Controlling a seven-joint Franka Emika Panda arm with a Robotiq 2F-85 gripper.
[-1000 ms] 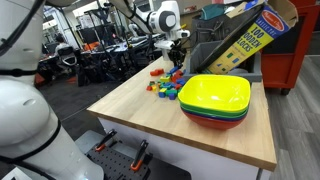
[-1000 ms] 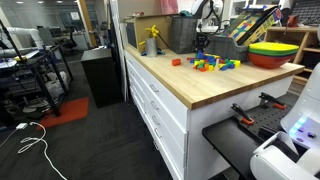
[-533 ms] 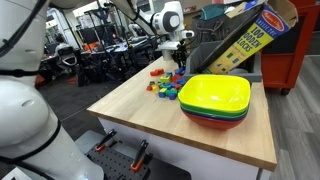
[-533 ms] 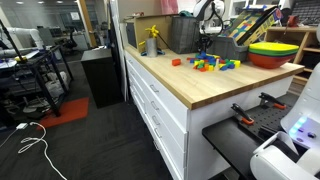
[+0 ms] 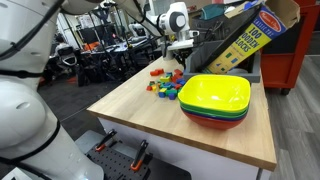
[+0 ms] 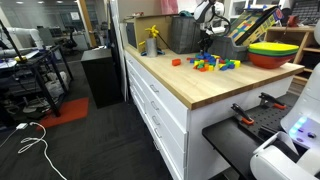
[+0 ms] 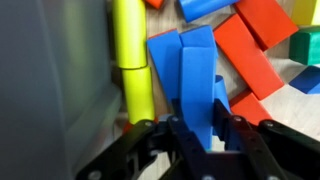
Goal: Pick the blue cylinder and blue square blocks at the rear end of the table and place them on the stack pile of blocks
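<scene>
My gripper [image 7: 198, 128] is shut on a blue block [image 7: 197, 75], gripped between both fingers. In the wrist view the pile of blocks lies below it: red blocks [image 7: 250, 45], a yellow cylinder [image 7: 130, 50] and more blue pieces [image 7: 163, 62]. In both exterior views the gripper [image 5: 181, 52] [image 6: 208, 32] hangs above the far end of the light-wood table [image 5: 150, 118], over the mixed pile of blocks [image 5: 165, 86] [image 6: 213, 64]. The held piece is square, not a cylinder.
Stacked yellow, green and red square bowls [image 5: 215, 100] [image 6: 275, 52] stand near the pile. A tilted wooden-blocks box [image 5: 245, 40] leans behind it. A lone red block [image 6: 176, 62] and a yellow object [image 6: 152, 40] sit further along the table. Drawers [image 6: 160, 110] line its side.
The gripper has come down a little over the pile and shifted slightly towards the box, still shut on the blue block. The pile and bowls have not moved.
</scene>
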